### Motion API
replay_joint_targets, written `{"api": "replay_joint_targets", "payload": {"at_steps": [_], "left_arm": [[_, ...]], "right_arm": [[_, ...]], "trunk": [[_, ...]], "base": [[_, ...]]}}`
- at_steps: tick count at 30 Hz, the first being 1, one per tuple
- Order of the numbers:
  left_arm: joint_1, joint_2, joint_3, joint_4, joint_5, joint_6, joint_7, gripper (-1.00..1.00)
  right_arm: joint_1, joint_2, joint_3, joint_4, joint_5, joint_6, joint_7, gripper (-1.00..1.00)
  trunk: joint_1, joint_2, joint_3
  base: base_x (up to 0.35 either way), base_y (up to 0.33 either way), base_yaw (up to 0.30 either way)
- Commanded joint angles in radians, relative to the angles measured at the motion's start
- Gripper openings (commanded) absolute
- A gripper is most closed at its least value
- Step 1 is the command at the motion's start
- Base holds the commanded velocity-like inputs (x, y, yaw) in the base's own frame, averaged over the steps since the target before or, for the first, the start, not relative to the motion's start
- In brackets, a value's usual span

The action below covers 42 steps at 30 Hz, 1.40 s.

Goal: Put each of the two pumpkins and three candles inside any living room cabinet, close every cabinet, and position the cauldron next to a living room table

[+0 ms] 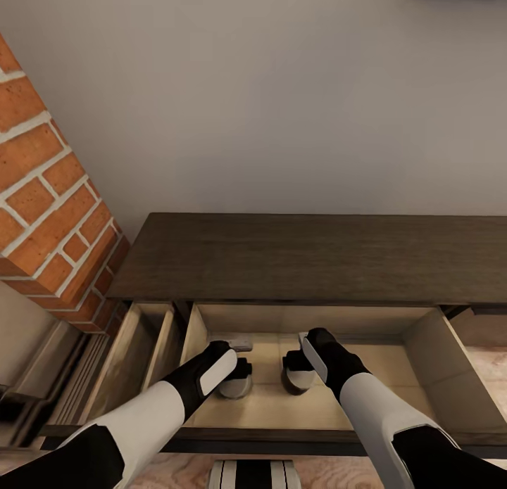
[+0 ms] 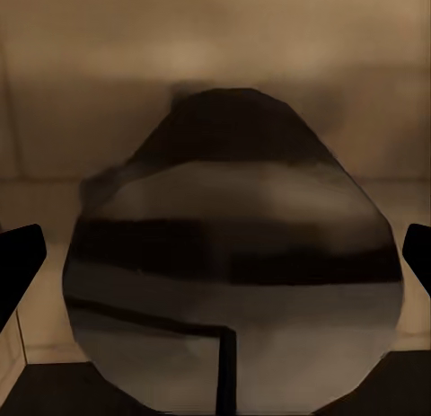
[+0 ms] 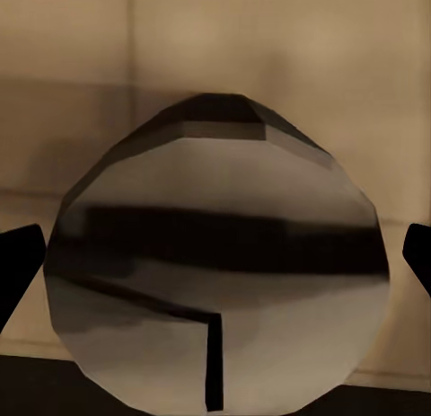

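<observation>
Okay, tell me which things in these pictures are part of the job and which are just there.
Part of the job:
- left candle, between the left gripper's fingers
- right candle, between the right gripper's fingers
- cabinet, its drawer open

Just there:
- brick column
- wall

Support: the open drawer (image 1: 429,355) of the dark-brown cabinet (image 1: 310,257), pulled out toward the robot, pale beige inside.
On the drawer floor: two stubby grey candles, the left candle (image 1: 236,387) and the right candle (image 1: 298,380), side by side, near each other but apart, both upright.
Neighbouring compartment: a narrower open drawer (image 1: 134,348) just beside it, toward the brick.
</observation>
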Motion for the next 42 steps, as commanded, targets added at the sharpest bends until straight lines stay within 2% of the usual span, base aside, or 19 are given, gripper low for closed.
{"api": "replay_joint_targets", "payload": {"at_steps": [1,9,31,37,39,42], "left_arm": [[-0.001,0.001,-0.007,-0.002,0.011,0.000,0.009,1.00],[-0.002,0.001,-0.006,-0.017,0.012,0.002,0.022,1.00],[-0.003,0.000,-0.005,-0.018,0.013,0.002,0.024,1.00],[-0.002,0.000,-0.006,-0.018,0.013,0.001,0.022,1.00],[-0.001,0.000,-0.006,-0.018,0.013,0.001,0.021,1.00],[0.007,0.002,-0.007,-0.032,0.013,0.000,0.024,1.00]], "right_arm": [[0.000,-0.001,0.007,-0.002,-0.010,0.004,-0.009,1.00],[0.001,-0.004,0.008,-0.011,-0.013,0.004,-0.007,1.00],[0.001,-0.004,0.009,-0.012,-0.014,0.004,-0.007,1.00],[0.007,-0.006,0.010,-0.013,-0.014,0.001,-0.006,1.00],[0.012,-0.008,0.008,-0.014,-0.015,-0.016,-0.004,1.00],[0.039,-0.015,0.004,-0.017,-0.016,-0.095,0.004,1.00]], "trunk": [[0.000,0.000,-0.001],[0.000,0.000,-0.001],[-0.010,0.005,0.084],[-0.010,0.005,0.084],[-0.010,0.005,0.084],[-0.010,0.005,0.084]], "base": [[0.000,0.000,0.000],[0.000,0.000,0.000],[0.000,0.000,0.000],[0.000,0.000,0.000],[0.000,0.000,0.000],[0.000,0.000,0.000]]}}
